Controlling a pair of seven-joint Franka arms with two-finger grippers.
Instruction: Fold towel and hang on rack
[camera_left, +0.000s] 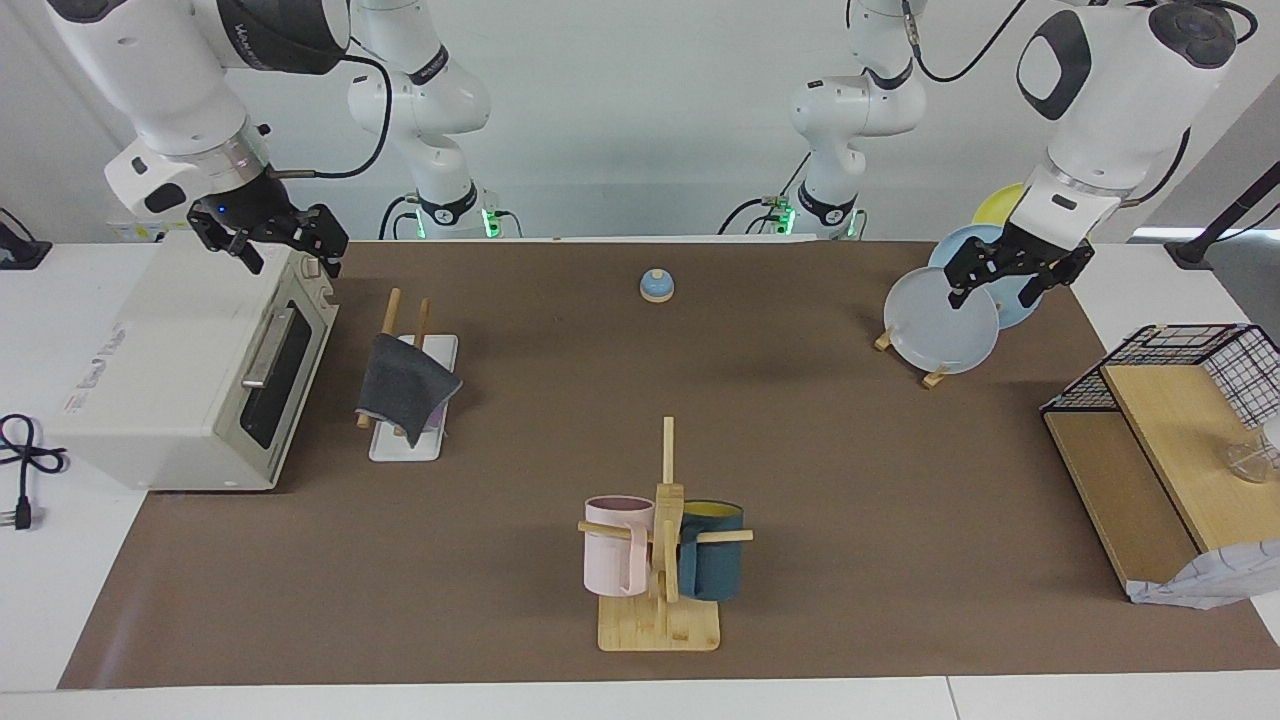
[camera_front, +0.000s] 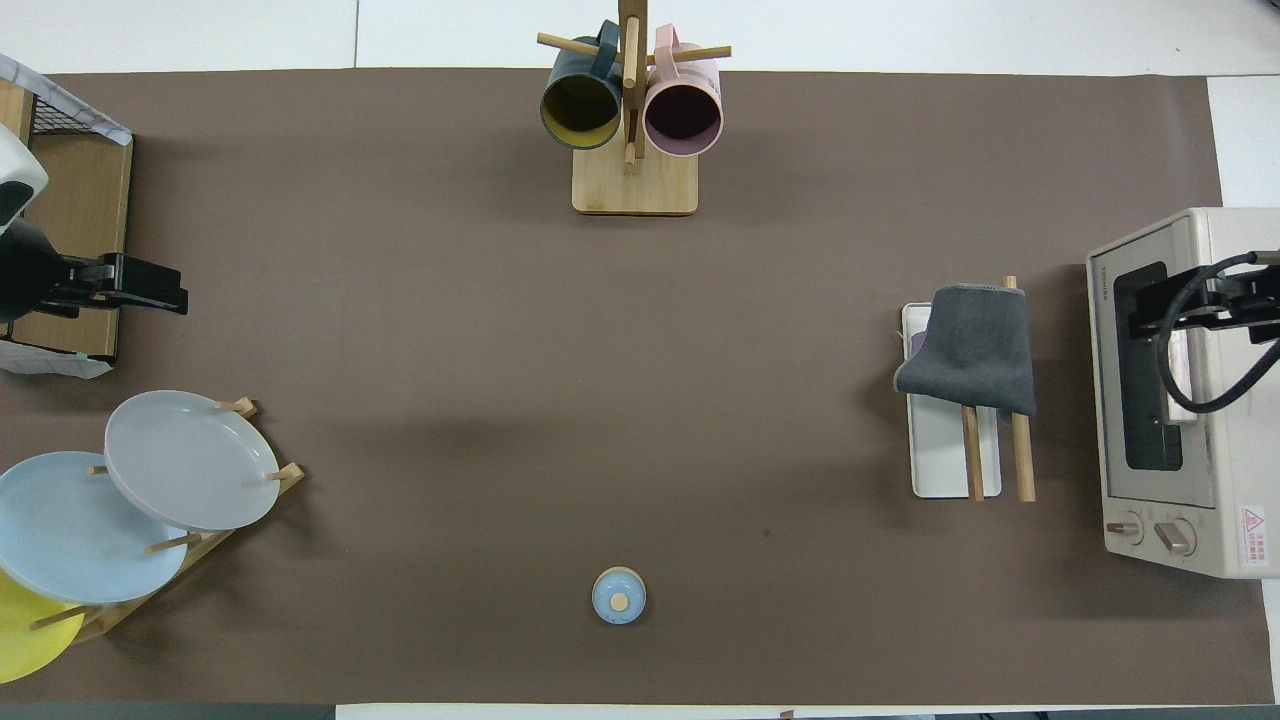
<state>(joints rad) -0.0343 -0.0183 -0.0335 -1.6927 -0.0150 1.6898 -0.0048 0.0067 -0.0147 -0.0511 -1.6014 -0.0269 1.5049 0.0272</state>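
Soft grey towel (camera_left: 402, 388) drapes over rack's (camera_left: 405, 440) two round wooden rods. Left gripper (camera_left: 1010, 283) and right gripper (camera_left: 285, 257) hover spread, empty.

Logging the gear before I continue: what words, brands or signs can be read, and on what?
Nothing reads clearly enough to quote.
Toaster oven front: small brand word, too small.
Oven top: grey lettering, blurred.
Warning sticker by the knobs: red triangle, text unreadable.
Right arm, black band: white lettering, illegible.
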